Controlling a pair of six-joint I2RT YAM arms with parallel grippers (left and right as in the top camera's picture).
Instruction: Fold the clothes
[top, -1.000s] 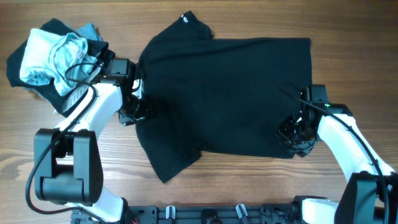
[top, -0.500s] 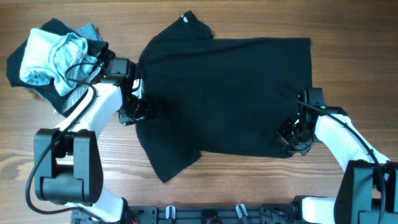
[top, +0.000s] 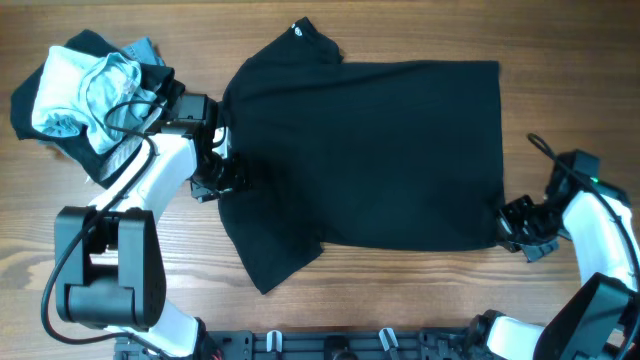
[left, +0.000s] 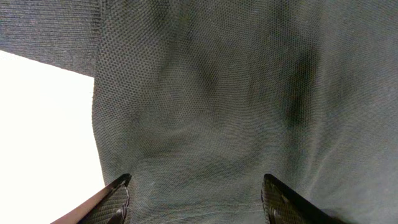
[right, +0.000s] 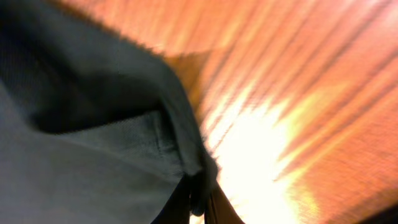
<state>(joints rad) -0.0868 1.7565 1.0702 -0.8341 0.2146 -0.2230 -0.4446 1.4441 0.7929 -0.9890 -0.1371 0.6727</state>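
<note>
The clothes, a black T-shirt (top: 370, 150), lie spread flat across the table with a small white tag (top: 297, 27) at the far sleeve's end. My left gripper (top: 222, 178) hovers over the shirt's left edge near the sleeve. In the left wrist view it (left: 199, 202) is open, with knit fabric (left: 211, 106) filling the space below its fingers. My right gripper (top: 512, 228) is at the shirt's lower right corner. The right wrist view shows it (right: 199, 202) shut on a pinch of the black hem (right: 124, 137), lifted a little off the wood.
A heap of other garments (top: 90, 90), pale blue, white and dark, lies at the back left beside the left arm. The wooden table (top: 400, 300) shows along the front and right of the shirt. A black cable (top: 545, 150) loops above the right arm.
My right gripper has moved right, off the shirt's surface to its lower right corner, and has closed on the fabric there. The left arm has not moved.
</note>
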